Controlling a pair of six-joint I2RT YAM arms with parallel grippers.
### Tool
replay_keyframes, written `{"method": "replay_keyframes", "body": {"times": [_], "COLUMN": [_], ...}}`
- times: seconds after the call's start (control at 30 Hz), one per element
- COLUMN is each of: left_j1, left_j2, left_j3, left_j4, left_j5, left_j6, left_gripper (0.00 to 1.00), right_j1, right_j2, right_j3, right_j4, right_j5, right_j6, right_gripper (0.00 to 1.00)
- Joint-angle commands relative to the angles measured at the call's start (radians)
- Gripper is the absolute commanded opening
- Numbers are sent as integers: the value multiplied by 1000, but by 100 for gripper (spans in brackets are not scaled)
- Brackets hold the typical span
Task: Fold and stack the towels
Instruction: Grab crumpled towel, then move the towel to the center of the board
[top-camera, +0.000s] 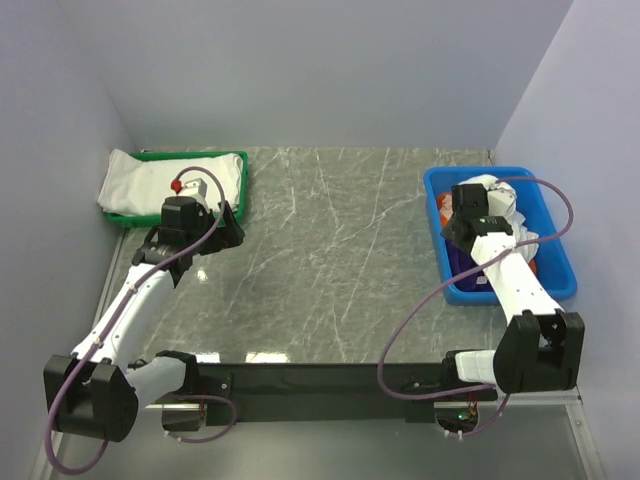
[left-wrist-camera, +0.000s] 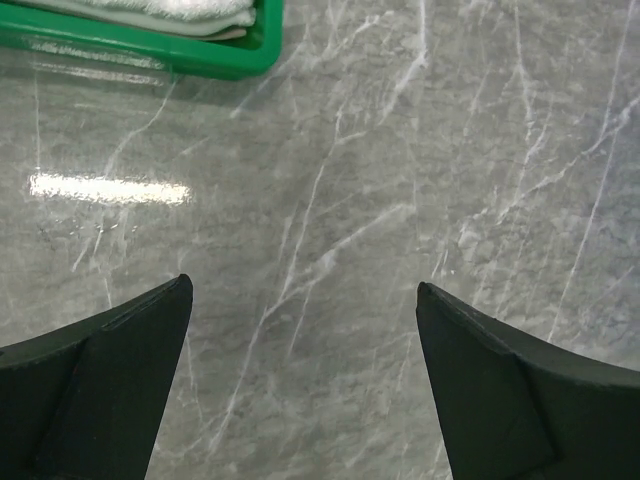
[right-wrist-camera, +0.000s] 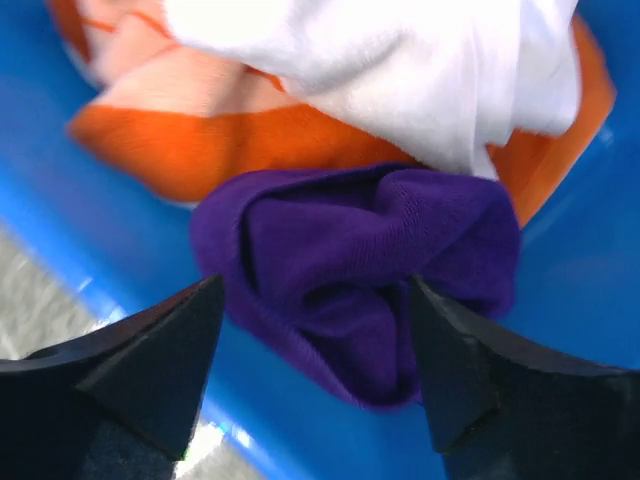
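A folded white towel (top-camera: 150, 180) lies in the green tray (top-camera: 243, 185) at the back left; its edge (left-wrist-camera: 190, 10) shows in the left wrist view. My left gripper (left-wrist-camera: 303, 288) hangs open over bare marble just in front of the tray (left-wrist-camera: 180, 55), holding nothing. In the blue bin (top-camera: 560, 255) at the right lie crumpled towels: a purple one (right-wrist-camera: 350, 250), an orange one (right-wrist-camera: 200, 150), a white one (right-wrist-camera: 380, 60) and a salmon-pink one (right-wrist-camera: 170, 90). My right gripper (right-wrist-camera: 315, 285) is down in the bin, open, with its fingers either side of a fold of the purple towel.
Grey marble table (top-camera: 340, 260) stretches between tray and bin. Lilac walls close in on the left, back and right. The bin's wall (right-wrist-camera: 590, 250) rises close around my right gripper. A black rail (top-camera: 320, 385) with both arm bases runs along the near edge.
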Motion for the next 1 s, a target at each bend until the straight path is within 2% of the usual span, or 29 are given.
{"method": "replay_keyframes", "body": {"times": [0.0,0.03,0.13,0.17,0.23,0.37,0.57,0.67,0.77,0.83,0.93,0.97], "left_j1": [-18,-18,-18,-18,-18,-18,-11,-10,-10,-10,-10,-8], "left_j2": [-45,-51,-48,-48,-51,-51,-27,-28,-31,-31,-30,-31], "left_j3": [0,1,6,7,3,7,18,13,9,9,7,7], "left_j4": [54,58,63,61,66,71,65,66,68,68,66,65], "left_j5": [14,25,29,31,34,20,14,-3,-18,-23,-26,-28], "left_j6": [33,31,30,30,30,27,25,25,27,28,28,28], "left_gripper": [99,99,99,99,99,99,99,99,99,99,99,99], "right_j1": [-31,-37,-37,-37,-37,21,251,365,426,472,535,546], "right_j2": [48,60,89,89,73,-9,58,117,131,117,70,42], "right_j3": [-24,-28,-36,-30,7,119,549,763,794,738,593,500], "right_j4": [120,132,167,161,121,83,3,23,64,129,195,206], "right_j5": [-5,-1,24,41,58,49,7,-45,-117,-161,-247,-302], "right_j6": [70,70,52,46,38,-63,-226,-290,-293,-292,-281,-263], "right_gripper": [74,70,40,16,0,0,0,0,1,3,6,6]}}
